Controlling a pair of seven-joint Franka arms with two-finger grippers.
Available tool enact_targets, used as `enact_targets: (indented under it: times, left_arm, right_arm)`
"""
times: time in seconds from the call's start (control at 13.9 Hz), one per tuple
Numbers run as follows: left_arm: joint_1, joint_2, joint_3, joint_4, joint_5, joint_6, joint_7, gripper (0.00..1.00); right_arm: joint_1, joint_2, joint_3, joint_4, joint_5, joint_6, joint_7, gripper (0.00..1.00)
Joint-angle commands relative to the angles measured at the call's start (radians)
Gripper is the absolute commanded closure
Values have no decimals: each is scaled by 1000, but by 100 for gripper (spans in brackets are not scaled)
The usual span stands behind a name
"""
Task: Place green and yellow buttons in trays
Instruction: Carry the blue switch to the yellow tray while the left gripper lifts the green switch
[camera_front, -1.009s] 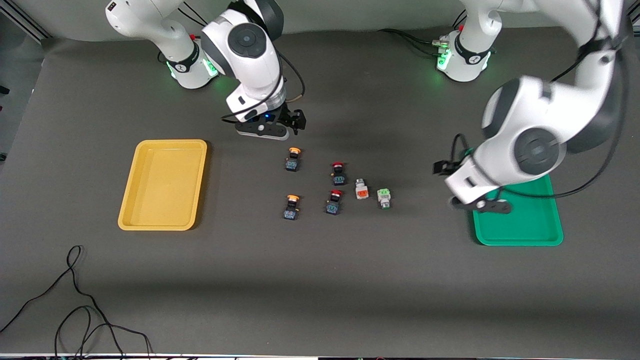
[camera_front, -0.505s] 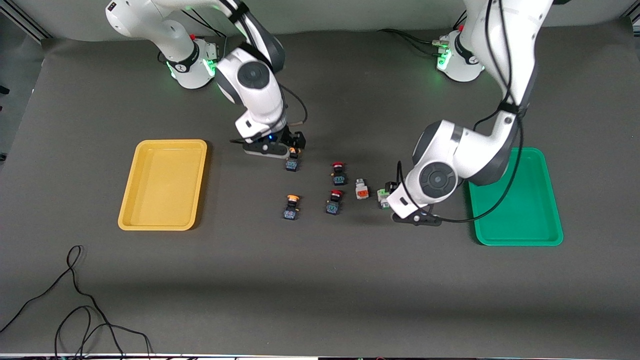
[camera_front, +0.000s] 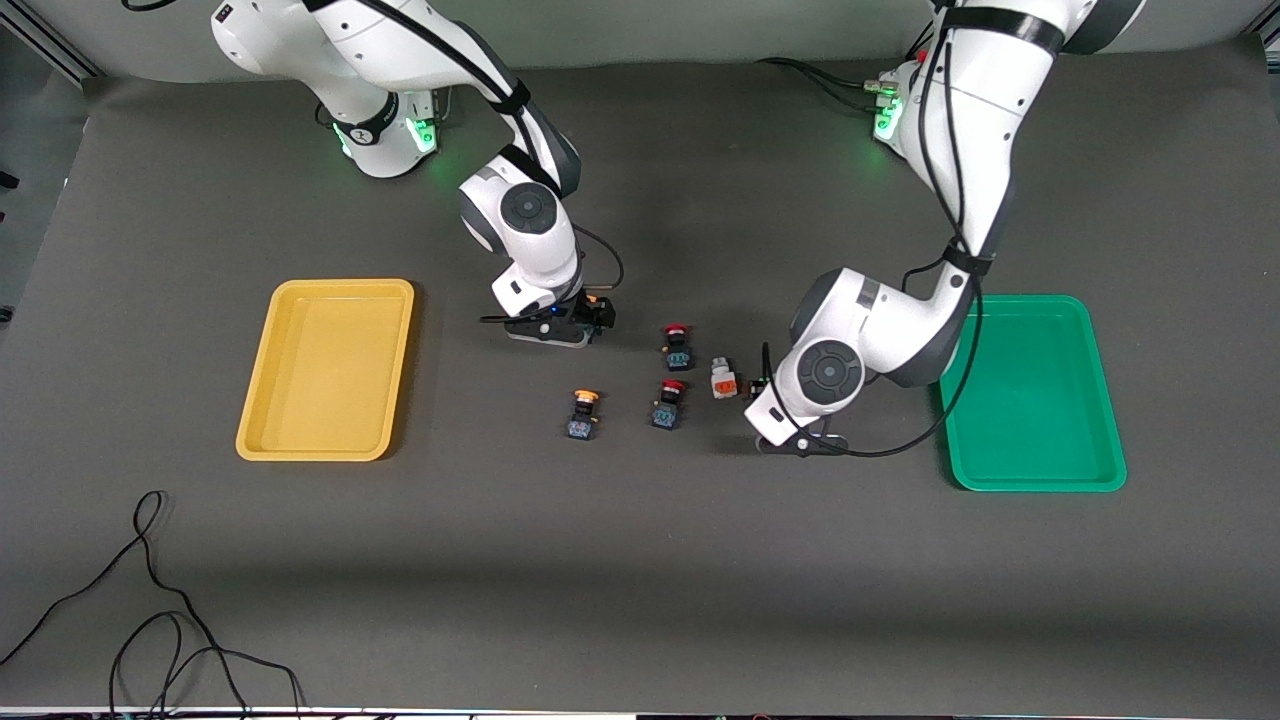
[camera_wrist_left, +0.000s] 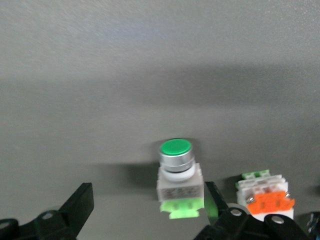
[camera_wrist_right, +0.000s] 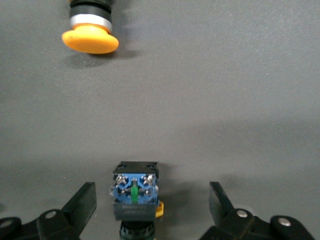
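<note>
On the dark grey bench (camera_front: 640, 560), the white-bodied, green-capped button (camera_wrist_left: 179, 185) lies between the left tool's (camera_wrist_left: 147, 212) spread fingers — the black-bodied, yellow-capped button (camera_wrist_right: 134, 196) likewise sits inside the released right tool (camera_wrist_right: 152, 205).

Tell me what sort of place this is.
Probably a robotics lab bench: two table-mounted arms, a grey mat holding small push-button switches such as the green-capped button, a yellow tray and a green tray.
</note>
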Motion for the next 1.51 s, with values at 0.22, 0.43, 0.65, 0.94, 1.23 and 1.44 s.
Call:
enact_targets:
  times: [0.22, 0.43, 0.65, 0.94, 1.23, 1.44]
  left_arm:
    - [-12, 16, -1, -13, -75, 33, -74, 26]
    - [-18, 13, -1, -21, -88, 32, -153, 100]
    - [-33, 5, -1, -19, -89, 35, -174, 100]
    - [0, -119, 8, -13, -71, -85, -132, 100]
    - [89, -320, 18, -7, -48, -275, -106, 100]
    - [193, -441, 22, -2, 16, -408, 59, 100]
  right_arm:
    - [11, 20, -5, 22, -26, 21, 18, 67]
    - [6, -15, -5, 77, -26, -88, 6, 72]
    - [-15, -78, -11, 221, -20, -357, -34, 73]
    - [-171, -139, -17, 430, 26, -714, -299, 73]
    - [-297, -240, -155, 408, 32, -777, -728, 77]
    - [-296, -267, -368, 381, 34, -776, -1061, 79]
